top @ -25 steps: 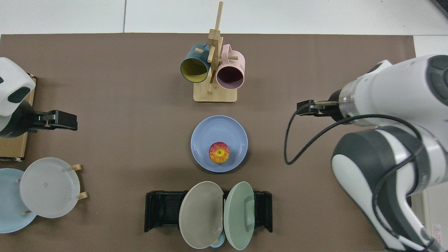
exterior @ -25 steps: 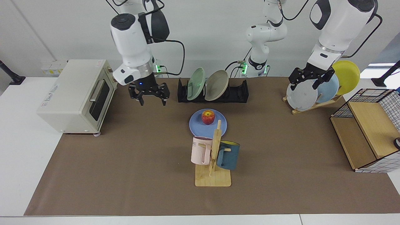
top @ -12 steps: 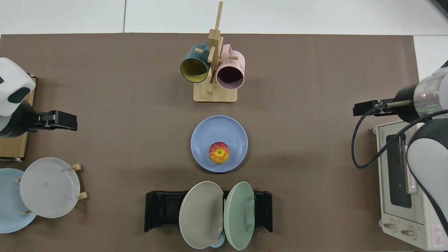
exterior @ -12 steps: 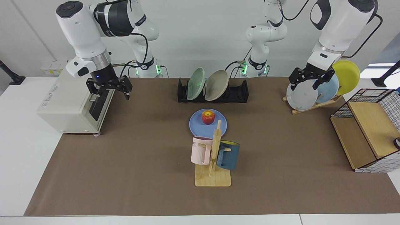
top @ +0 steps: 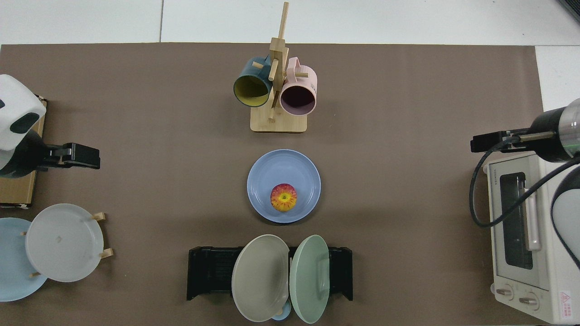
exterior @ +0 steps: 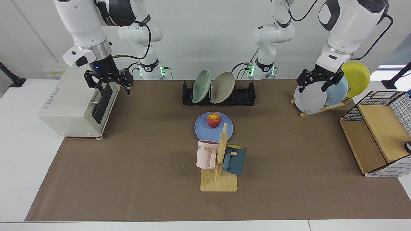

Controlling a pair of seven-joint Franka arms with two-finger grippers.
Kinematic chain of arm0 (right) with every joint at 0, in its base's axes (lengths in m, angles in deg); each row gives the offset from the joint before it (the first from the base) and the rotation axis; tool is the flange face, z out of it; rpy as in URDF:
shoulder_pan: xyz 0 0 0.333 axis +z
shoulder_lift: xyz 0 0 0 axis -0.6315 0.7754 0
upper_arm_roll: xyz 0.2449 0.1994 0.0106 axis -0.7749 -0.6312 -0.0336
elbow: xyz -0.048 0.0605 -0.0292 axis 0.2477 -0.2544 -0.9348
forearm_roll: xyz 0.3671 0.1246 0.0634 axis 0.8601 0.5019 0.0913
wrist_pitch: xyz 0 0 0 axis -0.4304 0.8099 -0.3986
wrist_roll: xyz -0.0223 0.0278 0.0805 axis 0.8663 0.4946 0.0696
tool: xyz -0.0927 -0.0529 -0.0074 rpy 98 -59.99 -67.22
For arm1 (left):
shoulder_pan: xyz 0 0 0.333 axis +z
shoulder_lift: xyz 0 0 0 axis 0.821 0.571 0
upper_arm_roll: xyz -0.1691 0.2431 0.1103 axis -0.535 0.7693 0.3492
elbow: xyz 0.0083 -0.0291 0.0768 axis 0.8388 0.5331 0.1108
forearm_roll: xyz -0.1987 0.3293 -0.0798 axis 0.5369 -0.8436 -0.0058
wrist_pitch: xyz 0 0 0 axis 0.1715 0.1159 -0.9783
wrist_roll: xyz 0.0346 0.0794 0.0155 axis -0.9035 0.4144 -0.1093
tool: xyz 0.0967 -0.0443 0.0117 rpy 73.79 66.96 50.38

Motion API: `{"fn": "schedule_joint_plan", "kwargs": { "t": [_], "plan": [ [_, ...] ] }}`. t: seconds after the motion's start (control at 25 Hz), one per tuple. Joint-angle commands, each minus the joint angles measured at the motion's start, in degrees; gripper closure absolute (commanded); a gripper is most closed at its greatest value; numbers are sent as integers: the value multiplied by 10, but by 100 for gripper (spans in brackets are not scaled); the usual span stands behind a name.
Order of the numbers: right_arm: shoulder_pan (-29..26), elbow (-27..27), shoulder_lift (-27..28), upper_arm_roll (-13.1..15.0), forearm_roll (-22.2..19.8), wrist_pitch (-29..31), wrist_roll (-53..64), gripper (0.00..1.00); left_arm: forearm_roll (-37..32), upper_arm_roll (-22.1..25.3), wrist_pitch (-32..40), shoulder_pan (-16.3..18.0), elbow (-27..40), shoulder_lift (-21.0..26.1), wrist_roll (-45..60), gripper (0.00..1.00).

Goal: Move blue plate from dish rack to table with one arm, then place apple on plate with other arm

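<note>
Facing view: apple (exterior: 214, 120) rests on blue plate (exterior: 213, 127).
You see both empty, spread grippers well clear: right gripper (exterior: 108, 81) nearer, left gripper (exterior: 317, 81) waiting farther off.

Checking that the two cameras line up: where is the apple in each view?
Facing view: the apple sits on the far part of the blue plate, toward the dish rack.
Top view: the apple lies low on the blue plate, again on the dish rack side.
Shared landmark: the dish rack.
</note>
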Motion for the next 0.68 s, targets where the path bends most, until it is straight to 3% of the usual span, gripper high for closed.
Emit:
{"fn": "schedule_joint_plan", "kwargs": {
  "t": [0.0, 0.64],
  "plan": [
    [-15, -2, -4, -7, -6, -10, 7, 0, -9, -2, 1, 4, -4, 3, -6, 0],
    [-16, -11, 1, -6, -4, 6, -8, 0, -9, -2, 1, 4, -4, 3, -7, 0]
  ]
}}
